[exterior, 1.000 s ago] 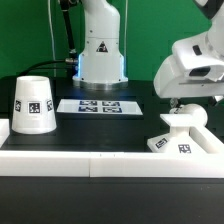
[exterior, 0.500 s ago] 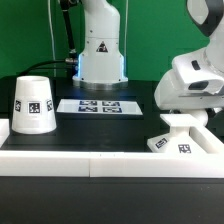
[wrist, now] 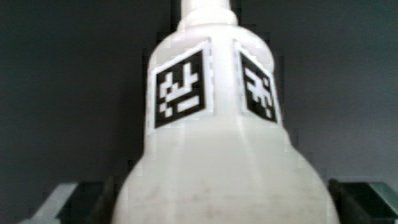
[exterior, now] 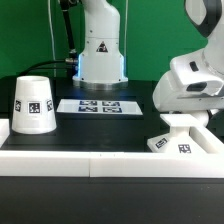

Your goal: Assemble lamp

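In the wrist view the white bulb (wrist: 214,130) fills the frame, round head between my dark fingers (wrist: 79,203), tagged stem pointing away. My gripper (wrist: 217,206) is shut on it. In the exterior view my gripper (exterior: 183,112) is on the exterior view's right, low behind the flat angular base (exterior: 186,146). A bit of the bulb (exterior: 181,124) shows under the hand, behind the base; I cannot tell if they touch. The tapered shade (exterior: 33,105) stands mouth down on the exterior view's left, far from the gripper.
The marker board (exterior: 100,105) lies flat at the back middle, before the white robot pedestal (exterior: 100,50). A long white rail (exterior: 80,160) runs along the front edge, with the base resting against it on the exterior view's right.
My gripper has come down to the bulb behind the base, then nearly stopped. The shade and base have not moved.
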### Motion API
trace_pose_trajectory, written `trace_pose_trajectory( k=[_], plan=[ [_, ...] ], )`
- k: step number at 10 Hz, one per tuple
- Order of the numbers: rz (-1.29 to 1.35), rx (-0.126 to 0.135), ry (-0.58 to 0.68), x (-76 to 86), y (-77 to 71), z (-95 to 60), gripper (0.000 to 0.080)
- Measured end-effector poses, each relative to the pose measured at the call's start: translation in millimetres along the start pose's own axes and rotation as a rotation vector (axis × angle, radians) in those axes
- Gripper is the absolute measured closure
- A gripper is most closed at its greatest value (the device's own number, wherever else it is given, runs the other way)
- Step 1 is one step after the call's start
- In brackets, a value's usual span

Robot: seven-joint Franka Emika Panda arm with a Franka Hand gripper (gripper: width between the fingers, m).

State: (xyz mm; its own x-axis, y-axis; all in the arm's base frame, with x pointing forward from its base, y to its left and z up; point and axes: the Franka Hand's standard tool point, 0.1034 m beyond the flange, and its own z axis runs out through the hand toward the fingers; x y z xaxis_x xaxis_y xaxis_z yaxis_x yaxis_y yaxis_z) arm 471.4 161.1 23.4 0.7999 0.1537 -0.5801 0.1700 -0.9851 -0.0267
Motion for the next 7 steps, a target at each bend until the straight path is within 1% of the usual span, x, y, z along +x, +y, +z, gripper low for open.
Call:
trace_pose_trajectory(
  k=[2,3,7],
  plan=[
    [0.007,0.006,-0.002,-0.9,6.3,-3.5,0.0223],
    [0.004,0.010,-0.016,-6.1,13.4,-12.5,0.0223],
    [0.022,0.029,-0.045,-32.0,46.9,-66.8,0.0222]
  ],
)
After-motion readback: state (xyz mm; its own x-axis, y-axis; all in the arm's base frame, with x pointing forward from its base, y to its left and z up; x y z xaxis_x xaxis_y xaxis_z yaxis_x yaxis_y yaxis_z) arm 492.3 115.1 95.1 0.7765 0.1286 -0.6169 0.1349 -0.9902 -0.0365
